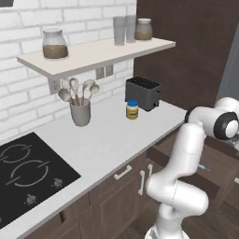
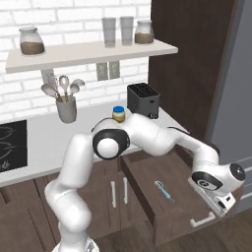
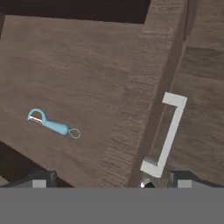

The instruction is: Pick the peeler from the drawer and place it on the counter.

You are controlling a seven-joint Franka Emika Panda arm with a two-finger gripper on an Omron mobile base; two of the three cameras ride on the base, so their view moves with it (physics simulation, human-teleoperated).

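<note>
Item, nearest the hand camera: silver bar handle [image 3: 168, 133] on the front panel of the drawer [image 3: 92, 83], lying just ahead of the two dark finger tips at the bottom of the hand view. The tips stand well apart, one to either side, with nothing between them; the gripper [image 3: 111, 179] is open and empty.

Item: the drawer [image 2: 172, 197], dark wood, stands pulled out from the cabinets below the counter [image 2: 44, 142]. Opening appears complete.

Item: the peeler [image 3: 52, 124], light blue handle with a silvery head and a small ring at the tail, lies flat on the drawer floor, alone, apart from the walls. In the right base view the peeler [image 2: 164, 190] lies near the middle of the drawer floor. Not yet grasped.

Remaining, as judged: reach in, grip the peeler, lift it, set it on the counter [image 1: 107, 140]. Most of the task is still ahead.

Item, arm pose: in the right base view the arm reaches from the base out to the right and down, elbow high, the gripper [image 2: 221, 203] low at the drawer's front right corner beside the handle [image 2: 203, 219], well apart from the peeler.

Item, counter stock: utensil cup [image 1: 80, 112], yellow jar [image 1: 132, 110], toaster [image 1: 143, 92].
</note>
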